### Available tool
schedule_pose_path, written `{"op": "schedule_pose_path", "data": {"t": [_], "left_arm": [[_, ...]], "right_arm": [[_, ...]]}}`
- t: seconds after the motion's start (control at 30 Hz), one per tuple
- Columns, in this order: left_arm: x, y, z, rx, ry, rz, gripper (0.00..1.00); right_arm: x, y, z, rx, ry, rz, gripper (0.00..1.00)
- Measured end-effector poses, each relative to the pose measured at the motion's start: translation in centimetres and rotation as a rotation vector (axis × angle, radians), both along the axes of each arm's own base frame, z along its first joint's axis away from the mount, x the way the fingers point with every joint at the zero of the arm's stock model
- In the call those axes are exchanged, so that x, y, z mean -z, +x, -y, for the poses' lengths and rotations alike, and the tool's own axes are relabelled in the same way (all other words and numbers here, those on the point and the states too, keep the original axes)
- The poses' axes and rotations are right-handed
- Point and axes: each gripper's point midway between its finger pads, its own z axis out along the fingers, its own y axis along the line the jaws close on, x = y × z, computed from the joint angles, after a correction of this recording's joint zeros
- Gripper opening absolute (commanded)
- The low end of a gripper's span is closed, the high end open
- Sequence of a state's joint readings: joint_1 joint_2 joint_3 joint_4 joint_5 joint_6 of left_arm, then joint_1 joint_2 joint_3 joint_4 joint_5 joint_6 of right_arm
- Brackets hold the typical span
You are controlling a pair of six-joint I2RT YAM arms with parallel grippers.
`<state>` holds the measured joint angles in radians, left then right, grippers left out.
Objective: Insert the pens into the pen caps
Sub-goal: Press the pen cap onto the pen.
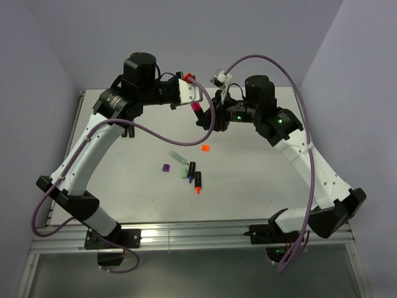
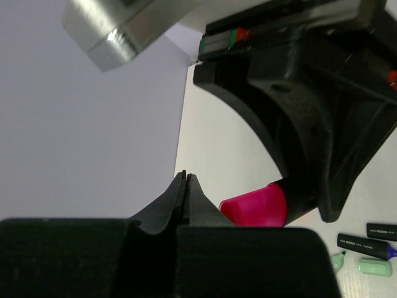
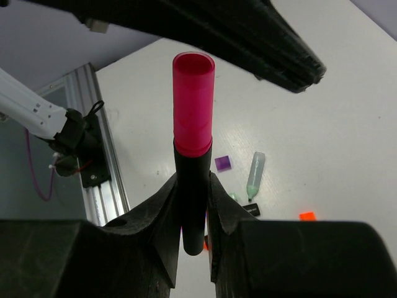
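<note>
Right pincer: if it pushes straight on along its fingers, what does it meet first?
Probably the shut left pincer, crossing just beyond the pink-capped black pen that the right pincer grips; depth unclear.

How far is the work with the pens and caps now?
Looks partly done: the pink plastic cap sits on one black-barrelled pen. In hand: the right end effector grips that pen; the left end effector is shut, empty. Remaining: an orange cap, purple cap and orange-tipped black pen lie loose.

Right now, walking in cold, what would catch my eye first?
A black pen with a bright pink cap, clamped in the right gripper above the table. The left gripper, shut and empty, sits beside it. Below lie loose pens and an orange cap.
</note>
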<state>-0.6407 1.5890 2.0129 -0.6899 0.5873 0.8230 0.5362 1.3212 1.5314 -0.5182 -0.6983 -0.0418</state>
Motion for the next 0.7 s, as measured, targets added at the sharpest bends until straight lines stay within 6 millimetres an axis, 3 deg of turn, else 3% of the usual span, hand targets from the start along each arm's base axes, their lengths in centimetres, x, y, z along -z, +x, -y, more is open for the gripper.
{"op": "schedule_pose_path", "data": {"t": [0.4,0.7], "left_arm": [[2.3,0.7,1.1,-0.080,0.036,-0.004,0.00],[1.9,0.5,1.4,-0.105,0.011,-0.006,0.00]], "right_arm": [[1.2,0.4,0.1,0.036,-0.034,-0.077,0.00],[0.9,0.0,0.2,0.035,-0.028,-0.097,0.00]]}}
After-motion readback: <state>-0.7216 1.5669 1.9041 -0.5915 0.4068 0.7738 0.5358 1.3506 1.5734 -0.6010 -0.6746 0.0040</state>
